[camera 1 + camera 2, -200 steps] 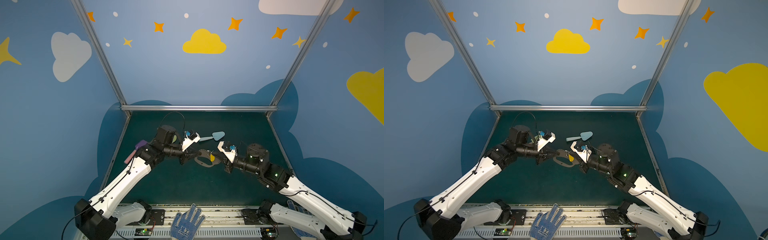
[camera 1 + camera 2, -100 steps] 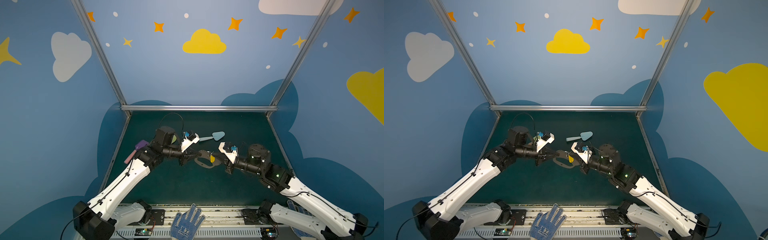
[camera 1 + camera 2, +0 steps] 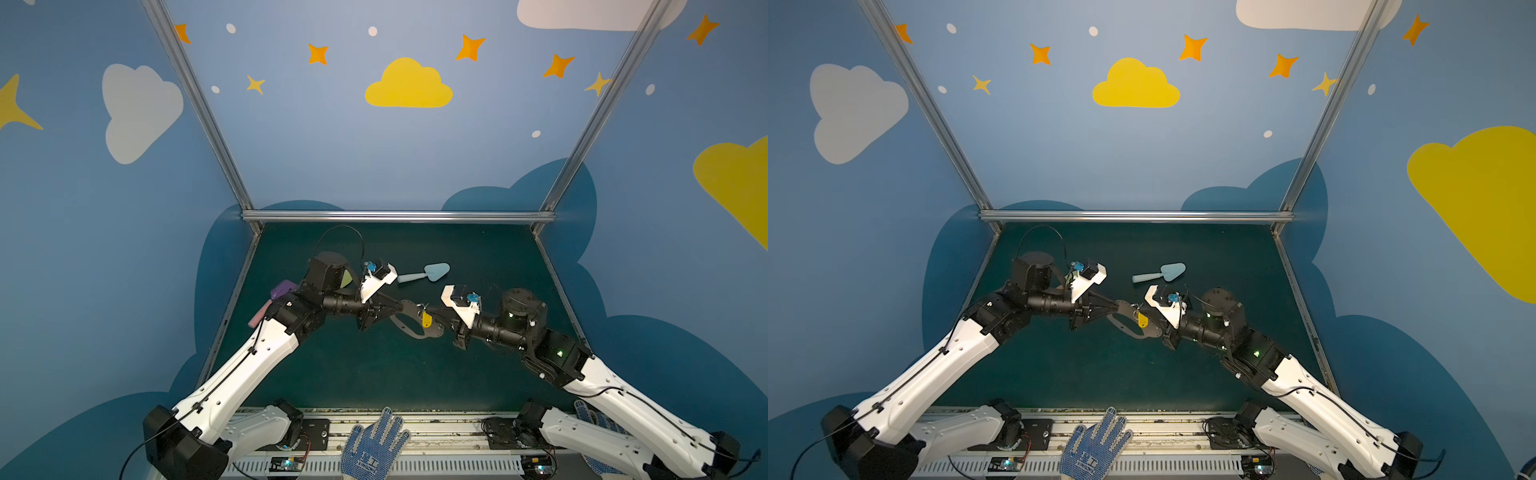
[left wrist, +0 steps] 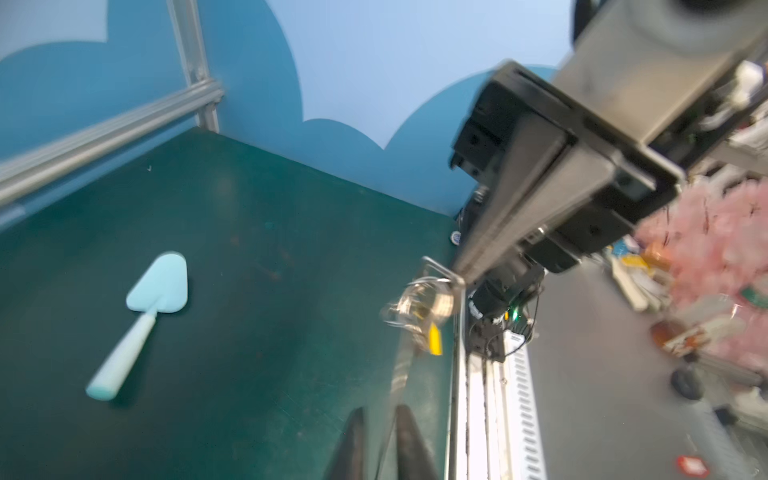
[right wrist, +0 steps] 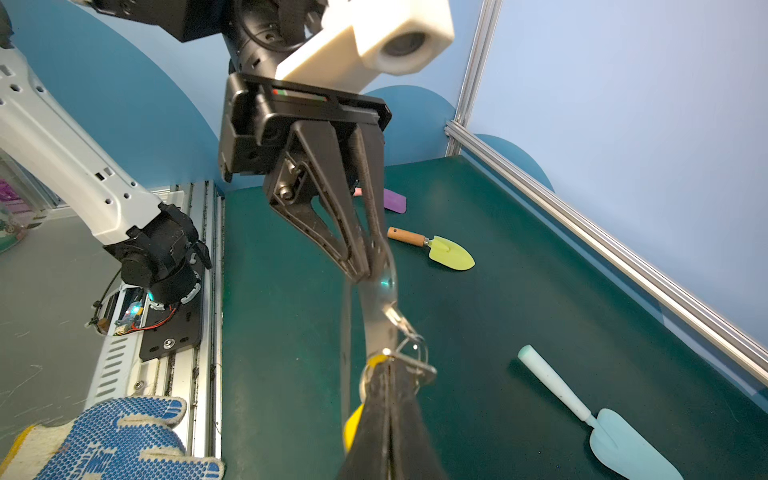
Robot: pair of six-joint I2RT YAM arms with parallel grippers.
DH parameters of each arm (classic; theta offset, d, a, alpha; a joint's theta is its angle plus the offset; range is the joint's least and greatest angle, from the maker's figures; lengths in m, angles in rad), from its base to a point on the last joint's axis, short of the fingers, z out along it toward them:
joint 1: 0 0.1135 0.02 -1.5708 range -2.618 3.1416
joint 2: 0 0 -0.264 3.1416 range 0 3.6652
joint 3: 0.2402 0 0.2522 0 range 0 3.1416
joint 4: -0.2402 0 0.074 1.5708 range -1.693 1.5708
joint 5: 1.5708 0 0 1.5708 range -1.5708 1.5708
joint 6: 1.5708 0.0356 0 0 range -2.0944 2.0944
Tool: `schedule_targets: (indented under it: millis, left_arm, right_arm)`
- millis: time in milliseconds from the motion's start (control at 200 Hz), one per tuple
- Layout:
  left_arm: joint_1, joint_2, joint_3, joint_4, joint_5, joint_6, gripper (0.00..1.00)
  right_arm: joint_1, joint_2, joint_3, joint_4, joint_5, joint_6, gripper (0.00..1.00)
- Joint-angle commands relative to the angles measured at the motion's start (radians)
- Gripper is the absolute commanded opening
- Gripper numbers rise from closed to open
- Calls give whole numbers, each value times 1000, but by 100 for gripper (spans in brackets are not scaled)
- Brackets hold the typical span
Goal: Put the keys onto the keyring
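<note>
Keyring (image 3: 409,331) aloft between left pincer (image 3: 398,309) and right pincer (image 3: 433,312), over the middle of the green surface (image 3: 374,374).

In both top views the grey plate spans the gap between the two pincer tips, the keys (image 3: 427,319) and their yellow tag hanging at it near the right pincer; a blue toy shovel (image 3: 428,272) lies just behind. Left wrist view: the left pincer's (image 4: 379,419) jaws stand slightly apart with the plate's thin edge between them, and whether they clamp it cannot be told. Right wrist view: the right pincer (image 5: 390,374) is closed tight on the keys (image 5: 353,419) beside the plate, whose far end sits at the left pincer's tips; a yellow-green shovel (image 5: 451,253) rests on the surface beyond.
</note>
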Motion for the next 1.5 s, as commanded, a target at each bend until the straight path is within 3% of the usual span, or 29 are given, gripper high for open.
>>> schedule_targets:
  millis: [0,426,811,1147,1497]
  left_arm:
    - [10,-15,-9,3,-28,-8,25]
    - [8,-46,-9,85,-40,-59,41]
    - [-25,-14,-30,137,1,-17,45]
    - [-75,-87,-115,275,32,16,46]
    - [-82,-81,-103,341,42,-34,46]
  right_arm:
    - [-4,-22,28,10,-24,-3,0]
    - [-5,-29,45,-17,-35,-16,0]
    - [-14,-40,56,-45,-108,-20,0]
    - [-81,-33,44,22,-296,76,0]
    - [-132,-28,-36,206,-379,221,0]
